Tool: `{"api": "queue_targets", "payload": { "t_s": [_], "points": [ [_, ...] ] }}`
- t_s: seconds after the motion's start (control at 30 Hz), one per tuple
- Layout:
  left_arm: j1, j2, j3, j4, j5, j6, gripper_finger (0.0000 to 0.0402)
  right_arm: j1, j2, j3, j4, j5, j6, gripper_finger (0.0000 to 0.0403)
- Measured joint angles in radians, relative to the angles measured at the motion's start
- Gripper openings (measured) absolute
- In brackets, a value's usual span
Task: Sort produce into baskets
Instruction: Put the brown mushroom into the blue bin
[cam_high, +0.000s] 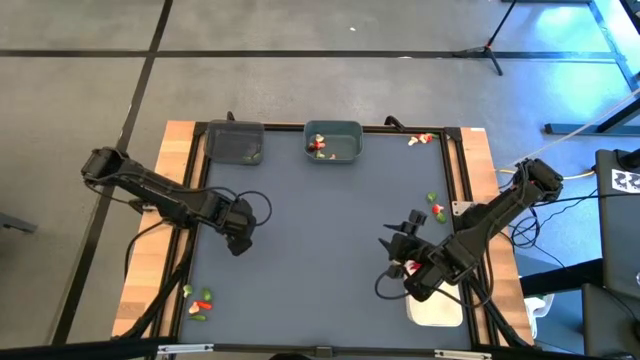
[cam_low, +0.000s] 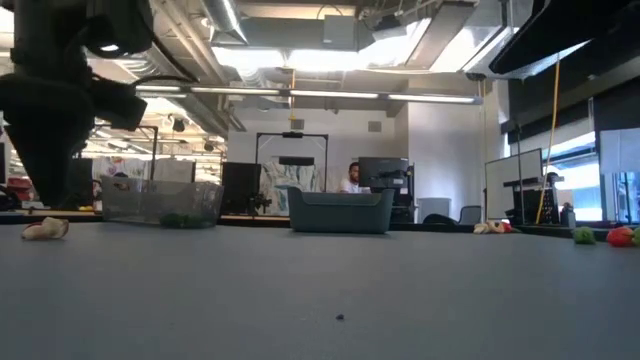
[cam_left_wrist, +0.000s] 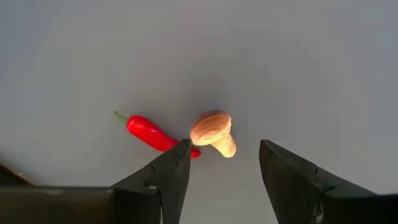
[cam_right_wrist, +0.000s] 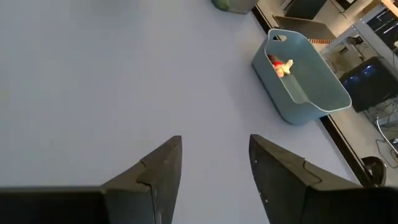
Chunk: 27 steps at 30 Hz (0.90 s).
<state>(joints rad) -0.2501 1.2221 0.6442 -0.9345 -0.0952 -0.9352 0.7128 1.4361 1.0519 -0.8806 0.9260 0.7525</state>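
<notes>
Bare mat (cam_high: 320, 240) between both arms

A robotics lab or open-plan workshop: exposed silver ceiling ducts (cam_low: 250, 75), bright strip lights (cam_low: 330, 97), dark computer monitors (cam_low: 383, 172) on distant desks, a black tripod stand (cam_high: 492, 45) on grey concrete floor (cam_high: 300, 90).

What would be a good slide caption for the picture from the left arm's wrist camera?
Open left end effector poised over a red chili and a tan mushroom lying side by side on the grey table.
</notes>
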Motion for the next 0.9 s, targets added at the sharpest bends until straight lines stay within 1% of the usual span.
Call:
{"api": "queue_targets", "payload": {
  "t_s": [0.07,0.3,0.4,0.5,0.67,0.73,0.8,0.9],
  "points": [
    [0.001,0.000,-0.016,0.021,0.000,0.000,0.0186,0.000,0.000,0.000,0.004,0.002,0.000,0.0189],
    [0.002,0.000,-0.102,0.126,0.000,0.031,0.0186,0.000,0.000,0.000,0.020,0.059,-0.001,0.0189],
    [0.002,0.000,-0.122,0.175,0.001,0.071,0.0180,0.000,0.000,0.000,0.020,0.082,-0.002,0.0189],
    [0.002,0.000,-0.131,0.187,0.001,0.098,0.0151,0.000,0.000,0.000,0.019,0.105,-0.002,0.0189],
    [0.002,0.000,-0.131,0.193,0.002,0.108,0.0084,0.000,0.000,0.000,0.019,0.105,-0.001,0.0189],
    [0.002,0.000,-0.128,0.196,0.002,0.108,0.0064,0.000,0.000,0.000,0.020,0.103,0.002,0.0189],
    [0.002,0.000,-0.116,0.210,0.002,0.112,0.0049,0.000,0.000,0.000,0.027,0.094,0.003,0.0189],
    [0.002,0.000,-0.078,0.230,0.000,0.138,0.0042,0.000,0.005,0.000,0.041,0.077,0.002,0.0189]
  ]
}}
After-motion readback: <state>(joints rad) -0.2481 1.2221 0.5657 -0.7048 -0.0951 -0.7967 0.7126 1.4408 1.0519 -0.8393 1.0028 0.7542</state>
